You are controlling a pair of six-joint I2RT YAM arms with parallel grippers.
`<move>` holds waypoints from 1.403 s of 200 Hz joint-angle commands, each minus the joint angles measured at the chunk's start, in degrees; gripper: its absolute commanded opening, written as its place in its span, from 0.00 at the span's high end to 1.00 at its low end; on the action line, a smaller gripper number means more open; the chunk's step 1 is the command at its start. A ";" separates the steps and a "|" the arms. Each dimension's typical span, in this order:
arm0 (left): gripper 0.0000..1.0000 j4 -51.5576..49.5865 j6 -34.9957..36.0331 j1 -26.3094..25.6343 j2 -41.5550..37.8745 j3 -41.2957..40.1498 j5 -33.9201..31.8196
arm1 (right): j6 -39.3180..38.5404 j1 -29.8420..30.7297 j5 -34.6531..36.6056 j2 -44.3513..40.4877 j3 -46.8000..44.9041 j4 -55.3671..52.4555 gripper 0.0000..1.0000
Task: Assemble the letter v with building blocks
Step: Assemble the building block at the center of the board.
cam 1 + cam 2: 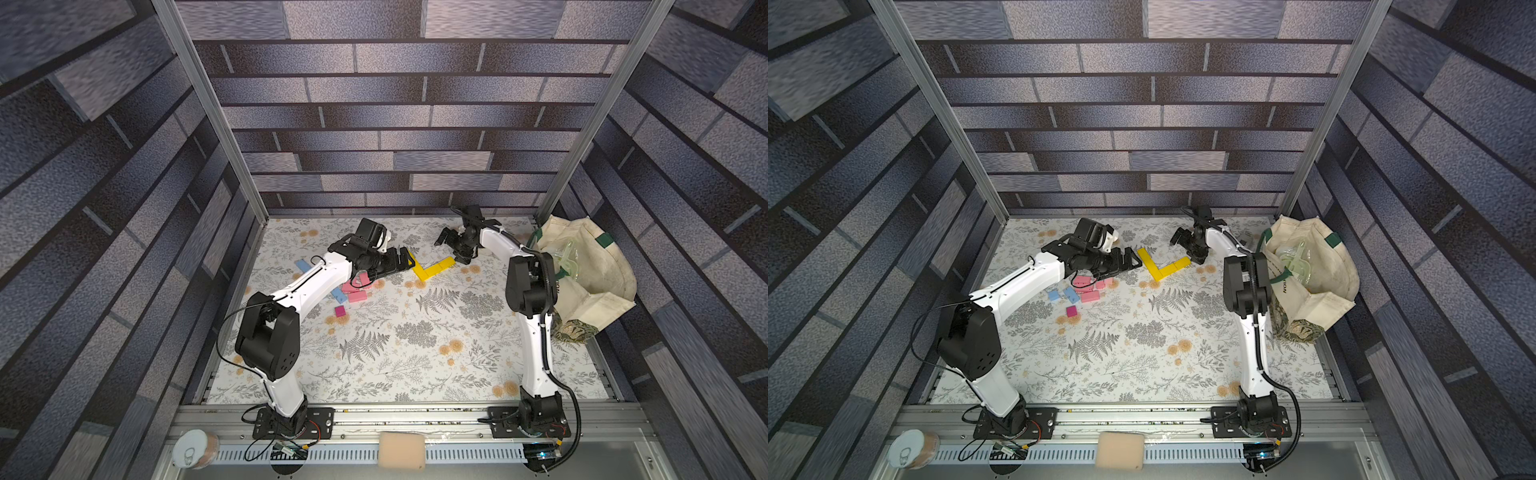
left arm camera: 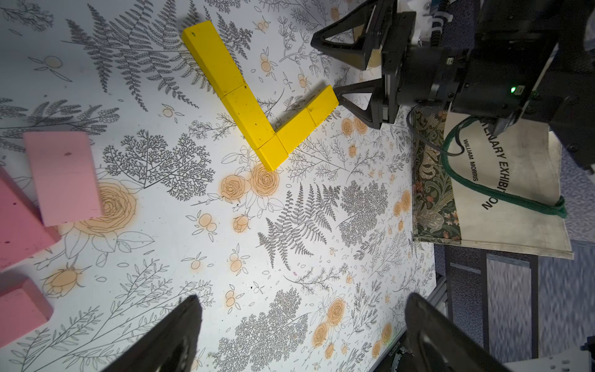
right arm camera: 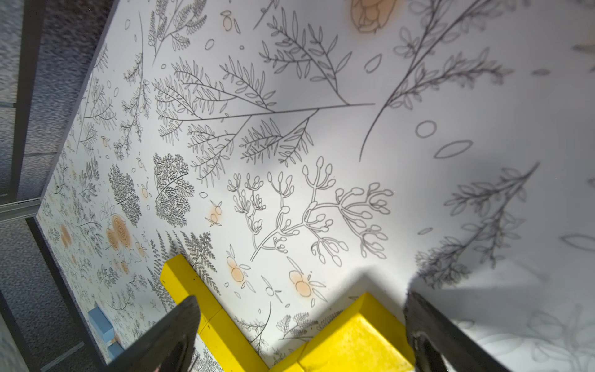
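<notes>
**Yellow rectangular matte bricks (image 1: 432,268) (image 1: 1163,266) are laid end to end in a V-like angle on the floral-patterned counter (image 1: 415,365), and both claws are spread wide with nothing gripped.**

The angle is formed by a longer and a shorter arm joined at one corner, as seen in the left wrist view (image 2: 257,106). The left claw (image 1: 405,259) (image 2: 302,322) is held well above the counter. The right claw (image 1: 451,249) (image 2: 325,67) (image 3: 302,322) is positioned at the free end of the shorter arm, but contact cannot be told. Light pink bricks (image 1: 357,286), light blue bricks (image 1: 303,264) and a small magenta cube (image 1: 340,311) are scattered beneath the left arm. A cream cloth tote bag (image 1: 590,266) is propped at the counter's right edge.
</notes>
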 commanded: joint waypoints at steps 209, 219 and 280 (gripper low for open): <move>0.00 -1.95 3.26 -0.71 -0.42 1.95 -2.33 | -3.14 -1.03 2.02 0.76 6.75 -8.72 0.00; 0.00 -2.56 4.07 -0.61 -0.53 2.31 -3.23 | -4.05 -1.40 1.87 0.17 8.33 -9.45 0.00; 0.00 -14.56 5.99 6.34 0.19 7.96 -13.94 | -12.19 -1.70 5.26 -5.75 16.14 -17.71 0.00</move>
